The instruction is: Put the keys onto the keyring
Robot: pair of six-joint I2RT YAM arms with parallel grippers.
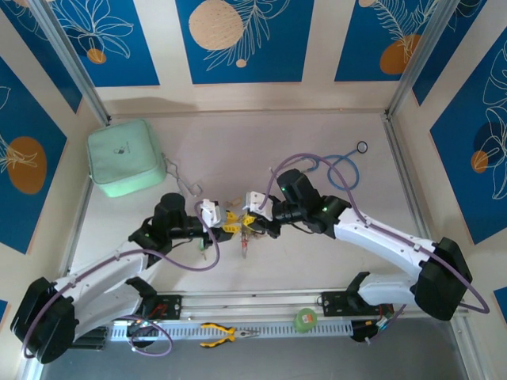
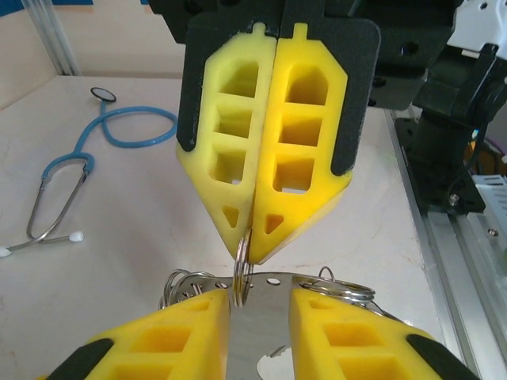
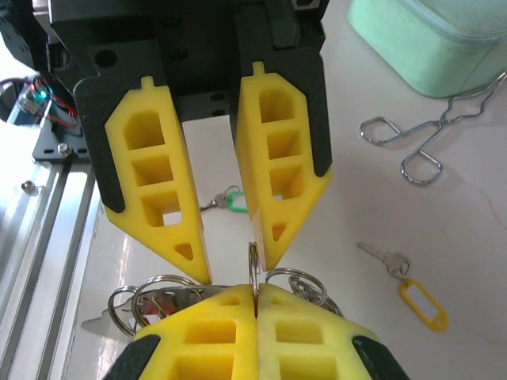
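L gripper (image 3: 235,265) stood w/ jaws apart, gripping nothing; keyring (image 3: 253,265) stood edge-on in that gap; R gripper (image 3: 255,293), facing it, was clamped on the ring's rim; yellow-tag key (image 3: 412,289) lay loose on table (image 3: 356,206), apart from both.

The right pincer (image 3: 255,294) pinches the upright keyring (image 3: 253,265).

Overhead view down onto table (image 1: 317,134), close wrist views facing each other
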